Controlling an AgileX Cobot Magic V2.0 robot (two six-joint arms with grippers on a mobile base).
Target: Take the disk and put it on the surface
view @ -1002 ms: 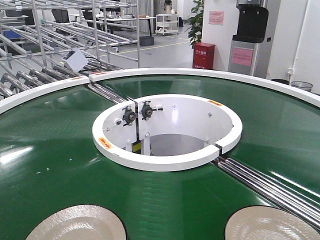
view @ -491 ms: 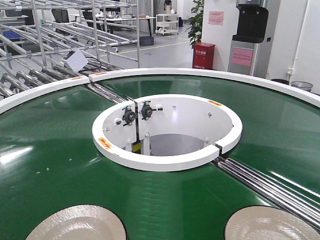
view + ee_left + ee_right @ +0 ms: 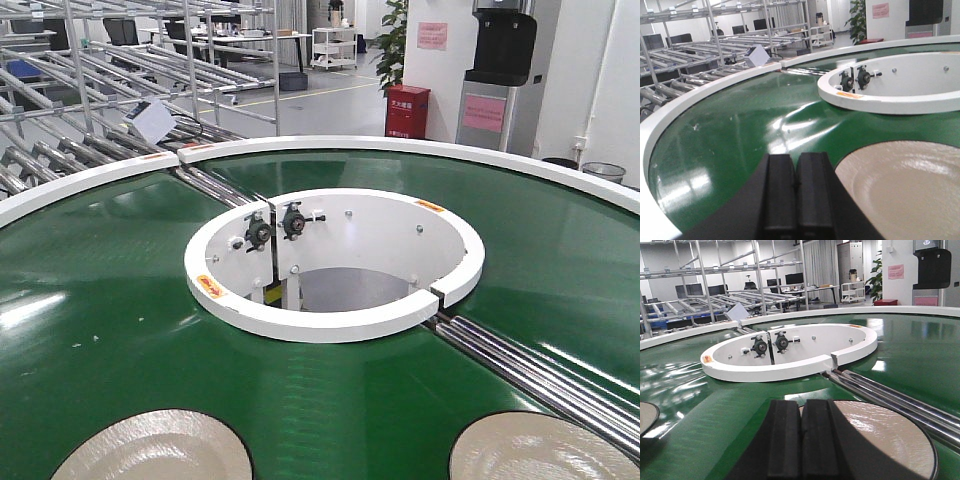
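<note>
Green belt (image 3: 100, 330): glossy ring-shaped conveyor, curving round a white inner rim (image 3: 330, 325).
Left disk (image 3: 150, 450): cream, lying flat on the belt at the near edge of the front view.
Right disk (image 3: 545, 450): cream, flat on the belt, just beside the metal rollers (image 3: 540, 370).
Left pincer (image 3: 796, 165): black fingers pressed together, holding nothing; the left disk lies just to its right in the wrist view.
Right pincer (image 3: 801, 407): fingers together, empty; the right disk shows just past its tips.
</note>
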